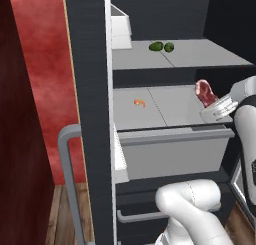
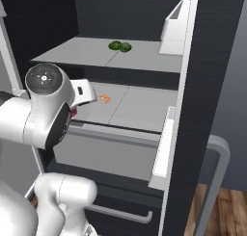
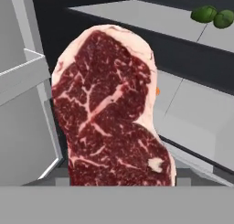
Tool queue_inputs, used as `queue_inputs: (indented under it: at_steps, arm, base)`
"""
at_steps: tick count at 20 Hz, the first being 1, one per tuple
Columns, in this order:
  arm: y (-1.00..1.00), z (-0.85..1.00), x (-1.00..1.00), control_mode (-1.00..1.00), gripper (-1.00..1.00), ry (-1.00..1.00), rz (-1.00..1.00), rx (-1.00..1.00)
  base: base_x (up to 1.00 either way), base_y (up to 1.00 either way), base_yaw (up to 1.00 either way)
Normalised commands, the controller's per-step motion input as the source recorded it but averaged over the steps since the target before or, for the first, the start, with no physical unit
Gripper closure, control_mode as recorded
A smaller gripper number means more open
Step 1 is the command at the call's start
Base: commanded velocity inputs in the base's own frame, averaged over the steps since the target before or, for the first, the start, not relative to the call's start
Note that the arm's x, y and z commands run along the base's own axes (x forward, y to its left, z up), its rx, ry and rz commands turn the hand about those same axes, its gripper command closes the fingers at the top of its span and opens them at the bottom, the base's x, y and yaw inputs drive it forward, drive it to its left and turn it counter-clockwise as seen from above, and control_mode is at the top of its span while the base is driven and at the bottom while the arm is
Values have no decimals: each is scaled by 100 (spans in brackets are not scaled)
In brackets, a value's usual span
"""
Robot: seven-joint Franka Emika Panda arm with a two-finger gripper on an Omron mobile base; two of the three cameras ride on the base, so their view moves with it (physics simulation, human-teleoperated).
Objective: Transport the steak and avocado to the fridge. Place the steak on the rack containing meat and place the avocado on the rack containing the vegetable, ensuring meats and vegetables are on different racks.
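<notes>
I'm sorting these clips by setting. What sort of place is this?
Most likely a kitchen, looking into an open fridge: light grey shelves inside a dark cabinet, a white door bin, and food on the shelves, with a raw steak held up in front of them.

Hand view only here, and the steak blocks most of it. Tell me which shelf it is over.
Observer: In the left base view the steak stands upright over the right end of the lower shelf, the one with the pale drawer front beneath it.
Operator: Say what else is on that shelf.
Observer: One small orange shrimp-like piece on the left half, well apart from the steak.
Operator: Give me the door's position.
Observer: In the right base view the door stands open at the right, its white bin level with the upper shelf.
</notes>
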Motion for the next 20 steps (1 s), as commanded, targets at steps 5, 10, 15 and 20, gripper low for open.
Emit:
queue_inputs:
  at_steps: [5,10,15,20]
  arm:
    - [0,-29,74,-100,100,3,0,0]
    - [0,-36,67,-100,100,11,0,0]
    - [0,-41,63,-100,100,15,0,0]
    - [0,-35,56,-100,100,10,0,0]
  base:
    - [0,0,0]
    - [0,0,0]
    - [0,0,0]
    - [0,0,0]
